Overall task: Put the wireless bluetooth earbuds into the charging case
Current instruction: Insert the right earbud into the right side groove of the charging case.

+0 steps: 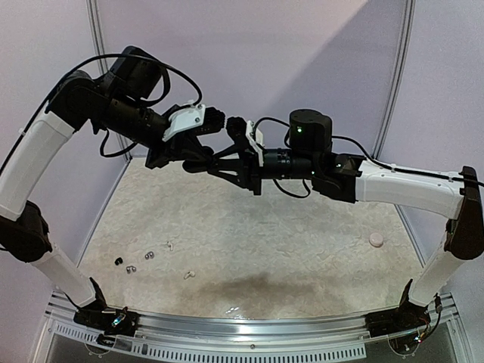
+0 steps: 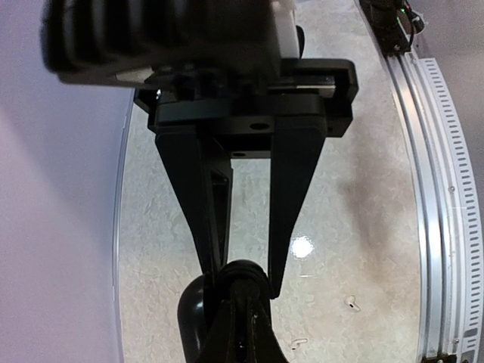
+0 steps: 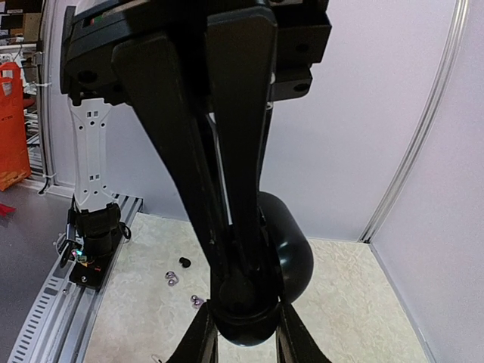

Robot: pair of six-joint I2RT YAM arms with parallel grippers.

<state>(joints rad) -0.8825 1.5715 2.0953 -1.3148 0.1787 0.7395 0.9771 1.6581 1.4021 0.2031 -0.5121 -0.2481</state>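
Above the far edge, left gripper [image 2: 243,281] and right gripper [image 3: 243,291] both clamp the charging case [image 3: 291,257]; recommend releasing one side slowly.

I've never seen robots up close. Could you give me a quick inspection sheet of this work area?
Surface: pale speckled tabletop, with a metal rail along the near edge.
Job's things: black case held in mid-air; small earbuds lie loose at the near left of the table.
Clutter: one pinkish disc on the right.
Grippers: left gripper and right gripper meet above the table, both shut on the case.
Cables: black cable loops over the left arm.
Surroundings: plain pale walls; orange object outside the booth.
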